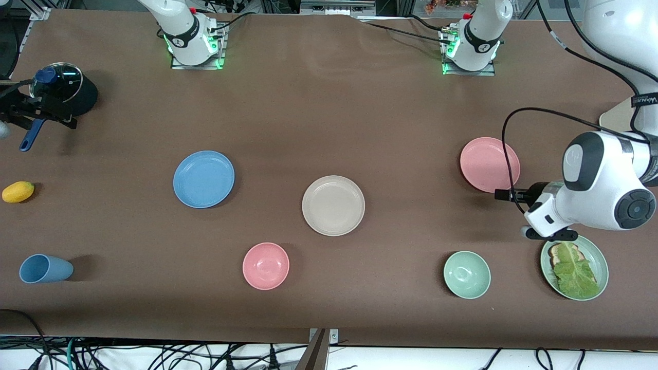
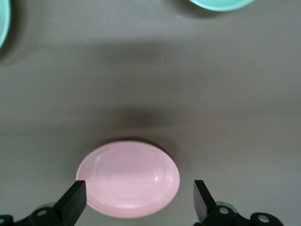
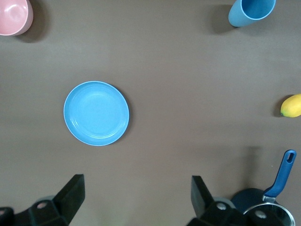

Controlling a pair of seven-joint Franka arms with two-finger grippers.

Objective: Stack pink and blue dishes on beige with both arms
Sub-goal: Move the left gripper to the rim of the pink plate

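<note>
My left gripper [image 2: 140, 200] shows only its fingertips; the rest is cut off. Ahead of it, two pale green dishes [image 2: 218, 4] are clipped at the edge. My right gripper [image 3: 136, 197] hides part of the lidded pot [image 3: 268, 214].

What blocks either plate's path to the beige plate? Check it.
Nothing visible. Only bare table lies between the blue plate and the beige plate, and between the pink plate and it. The pink bowl and green bowl sit nearer the front camera.

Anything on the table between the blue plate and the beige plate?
No. In the front view, only bare brown tabletop lies between the blue plate and the beige plate.
</note>
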